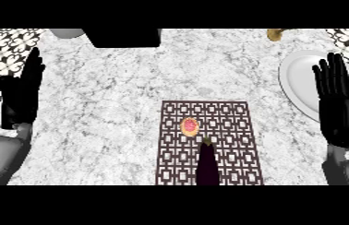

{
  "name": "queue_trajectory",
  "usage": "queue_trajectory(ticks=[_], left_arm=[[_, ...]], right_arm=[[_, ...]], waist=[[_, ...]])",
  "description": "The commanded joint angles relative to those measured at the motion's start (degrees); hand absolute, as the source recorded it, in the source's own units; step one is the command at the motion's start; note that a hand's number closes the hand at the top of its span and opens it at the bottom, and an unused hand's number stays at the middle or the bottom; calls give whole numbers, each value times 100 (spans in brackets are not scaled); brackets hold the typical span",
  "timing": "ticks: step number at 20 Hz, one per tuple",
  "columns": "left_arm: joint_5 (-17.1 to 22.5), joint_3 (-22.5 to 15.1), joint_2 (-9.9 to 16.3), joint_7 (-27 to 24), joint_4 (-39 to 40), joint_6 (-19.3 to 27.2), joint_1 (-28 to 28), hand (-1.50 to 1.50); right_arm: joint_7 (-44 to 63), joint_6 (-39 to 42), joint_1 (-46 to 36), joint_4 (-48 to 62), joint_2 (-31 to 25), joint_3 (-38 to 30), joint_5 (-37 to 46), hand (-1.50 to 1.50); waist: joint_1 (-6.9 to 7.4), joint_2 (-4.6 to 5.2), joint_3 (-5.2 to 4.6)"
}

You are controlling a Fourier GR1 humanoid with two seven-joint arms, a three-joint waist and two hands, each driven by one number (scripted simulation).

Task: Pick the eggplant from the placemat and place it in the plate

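Most of the frame is taken up by a marble counter point(116, 104), white with grey veining. Next in size is the placemat point(235, 127), a dark brown rectangle with a pale geometric grid pattern, lying in the lower middle of the frame and running down to the bottom edge.

At the left edge, the left hand point(21, 102) stands with its black fingers straight and pointing up, holding nothing, on a grey forearm coming in from the lower left corner. At the right edge, the right hand point(335, 104) stands the same way, fingers straight and spread, holding nothing; it overlaps the right part of the plate point(300, 79), a white round plate at the upper right, partly cut off by the frame's edge.

At the top, left of centre, sits a black box-like object point(126, 37), with a grey rounded object point(66, 33) just beside it to the left.

On the placemat's lower half lies the eggplant point(208, 164), dark purple and long, its greenish stem end pointing up the frame. It is well apart from the plate and from both hands. Just above its stem, still on the placemat, is a small round item point(189, 126) with a pink centre and an orange rim. A small tan object point(275, 34) shows at the top right.
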Motion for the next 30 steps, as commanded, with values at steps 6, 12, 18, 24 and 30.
queue_trajectory(ticks=[6, 12, 18, 24, 30], left_arm=[[170, -715, -1039, 173, -13, -112, 554, 0], [267, -855, -1293, 349, -51, -121, 769, 0], [239, -874, -1192, 322, -397, -143, 1164, 0], [190, -726, -1171, 361, -288, -219, 1092, 0], [132, -767, -1189, 389, -531, -197, 1359, 0]], right_arm=[[1618, 1443, -254, -453, 640, 2064, -715, 150], [501, -169, 322, -157, -265, 2822, 3089, 150], [-981, 898, 1159, 59, 661, 2622, 828, -150], [-100, 1282, 439, 0, -422, 3189, 2429, -150], [1633, 1701, -432, -723, -945, 3289, 3281, -150]], waist=[[270, 118, -177], [-11, 83, -148], [24, 82, -135], [10, 77, -158], [26, 55, -164]])
